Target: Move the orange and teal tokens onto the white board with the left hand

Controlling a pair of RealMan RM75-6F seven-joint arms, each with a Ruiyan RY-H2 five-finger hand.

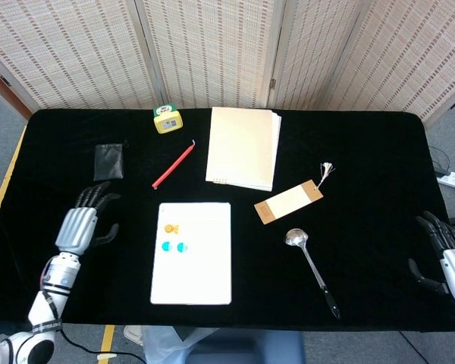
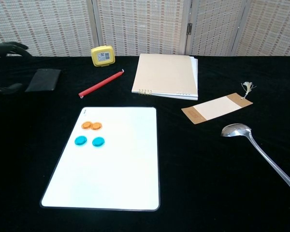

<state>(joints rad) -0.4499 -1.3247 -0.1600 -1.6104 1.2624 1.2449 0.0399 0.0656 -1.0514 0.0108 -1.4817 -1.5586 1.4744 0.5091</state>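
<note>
Left hand: the grey robot hand [image 1: 81, 224] hovers over the black table [image 1: 364, 152], well left of the board, fingers [image 2: 9, 46] spread and holding nothing.
Right hand: the other robot hand [image 1: 447, 262] sits at the table's right edge, fingers apart, nothing in it.
Orange tokens: two small round orange discs [image 2: 91, 125] lie touching each other on the upper left part of the flat white rectangular board [image 2: 116, 174].
Teal tokens: two round teal discs [image 2: 89, 141] lie side by side just below the orange pair, on the board, slightly apart.
Beyond the board: a red candle [image 1: 173, 164] lies slanted near the top edge; a cream spiral notebook [image 1: 243, 147] lies to its right.
Far left: a small black pouch [image 1: 108, 161] lies above the left hand.
Far edge: a small yellow container [image 1: 167, 119].
Right of the board: a tan paper bookmark with a tassel [image 1: 290, 201], and a metal spoon [image 1: 311, 262] below it.
</note>
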